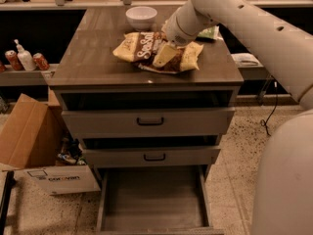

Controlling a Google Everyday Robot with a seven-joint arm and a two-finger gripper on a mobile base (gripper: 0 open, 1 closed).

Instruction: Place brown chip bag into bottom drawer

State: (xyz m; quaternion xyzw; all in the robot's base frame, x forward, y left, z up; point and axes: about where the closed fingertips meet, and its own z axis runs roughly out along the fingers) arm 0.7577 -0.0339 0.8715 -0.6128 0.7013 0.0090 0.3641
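Arm: The big white arm (234, 13) came in from the top right and reached down and to the left, over the back of the surface (93, 58).
End effector: The end effector (165, 54) was low, right on the middle of the brown chip bag (139, 48). I cannot tell how far open it was, or if it had hold of the bag.
Bag place: The brown chip bag lay flat on the surface, just in front of the white bowl (141, 17). It lay under the end effector and stuck out to both sides of it.
Bag direction: Its long side ran left to right. The right end sat a little nearer the front edge. The white letters faced up.
Bottom drawer: The bottom drawer (104, 199) was pulled out, down near the floor and well below the bag.
Other drawers: The two drawers with black handles (150, 122) were each out a little.
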